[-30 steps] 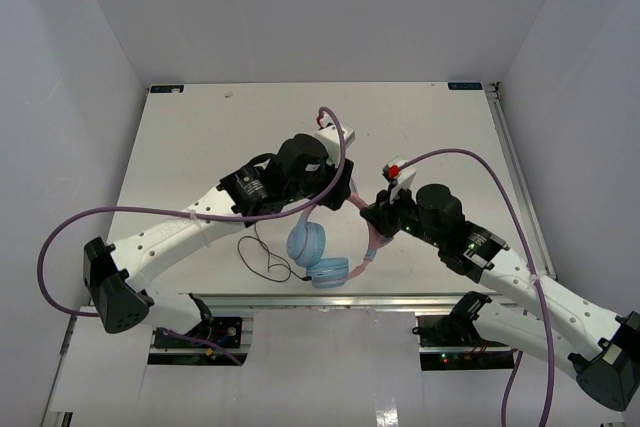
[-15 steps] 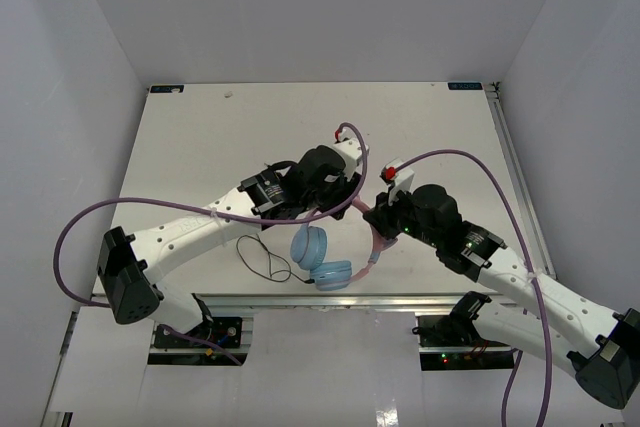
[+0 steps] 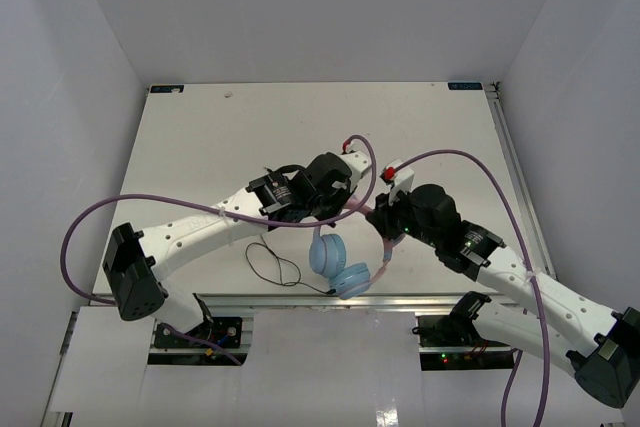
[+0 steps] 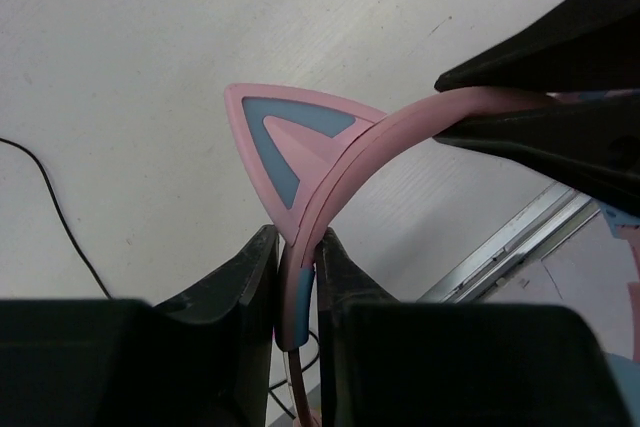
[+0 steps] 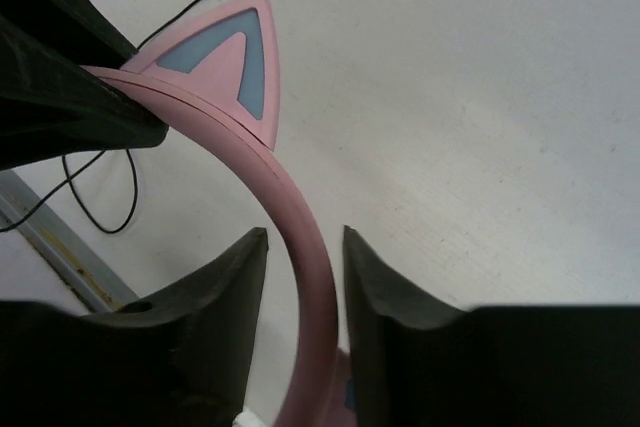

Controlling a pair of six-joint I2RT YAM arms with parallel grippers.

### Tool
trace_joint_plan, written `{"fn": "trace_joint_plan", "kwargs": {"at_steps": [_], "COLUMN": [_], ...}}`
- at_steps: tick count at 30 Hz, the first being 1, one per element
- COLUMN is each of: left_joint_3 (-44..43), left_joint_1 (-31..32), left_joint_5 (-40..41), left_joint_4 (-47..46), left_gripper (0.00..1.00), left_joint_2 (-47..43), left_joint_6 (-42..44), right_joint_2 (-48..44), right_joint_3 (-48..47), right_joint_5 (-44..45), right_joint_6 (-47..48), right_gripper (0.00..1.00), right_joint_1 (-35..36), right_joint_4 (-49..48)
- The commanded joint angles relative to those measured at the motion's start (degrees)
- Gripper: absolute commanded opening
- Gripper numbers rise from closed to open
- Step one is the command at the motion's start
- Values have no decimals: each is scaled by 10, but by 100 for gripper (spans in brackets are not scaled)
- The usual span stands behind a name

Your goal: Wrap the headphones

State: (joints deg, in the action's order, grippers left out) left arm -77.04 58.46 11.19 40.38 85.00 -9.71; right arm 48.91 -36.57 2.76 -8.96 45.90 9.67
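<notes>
The headphones hang above the table between my two grippers. Their light blue ear cups (image 3: pixel 338 267) hang low near the front edge, and the pink headband (image 3: pixel 372 222) arches above them. My left gripper (image 3: pixel 350 203) is shut on the headband (image 4: pixel 400 132) just below one cat ear (image 4: pixel 285 137). My right gripper (image 3: pixel 379 223) is open, its jaws either side of the headband (image 5: pixel 285 197) with a gap on each side, between the two cat ears. The thin black cord (image 3: pixel 275 267) lies looped on the table to the left.
An aluminium rail (image 3: pixel 300 299) runs along the table's near edge, just below the ear cups. Thick purple arm cables (image 3: pixel 480 162) arch over both arms. White walls close in the table on the left, right and back.
My left arm has swung right and nearer to the right gripper. The headphones have moved right and toward the front edge with it. The right arm has hardly moved.
</notes>
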Motion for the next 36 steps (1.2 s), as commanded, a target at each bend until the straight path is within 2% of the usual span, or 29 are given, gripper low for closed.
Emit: {"fn": "trace_joint_plan", "kwargs": {"at_steps": [1,2,5,8,11,23,31,36], "left_joint_3": [-17,-9,14,43,66,167,265,274], "left_joint_1": [-1,-1,-1,-1,-1,8,26,31], "left_joint_5": [56,83,156,223,247,238,248,258], "left_joint_4": [-18,-23,-26,-30,-47,-153,-285,-303], "left_gripper": [0,0,0,0,0,0,0,0], "left_joint_2": [4,2,-7,-25,-48,-170,-227,-227], "left_joint_6": [-60,-74,-114,-167,-196,-239,-239,-240], "right_joint_2": [-12,-16,-24,-33,-38,14,21,28], "right_joint_3": [-20,-20,-25,-35,-40,-35,2,16], "right_joint_5": [14,33,94,149,178,187,134,122], "right_joint_6": [-38,-43,-71,-103,-116,-124,-145,-156], "right_gripper": [51,61,75,83,85,77,72,52], "right_joint_1": [2,2,3,3,3,3,2,3], "right_joint_4": [-69,-68,-54,-31,-14,-15,-94,-123]}}
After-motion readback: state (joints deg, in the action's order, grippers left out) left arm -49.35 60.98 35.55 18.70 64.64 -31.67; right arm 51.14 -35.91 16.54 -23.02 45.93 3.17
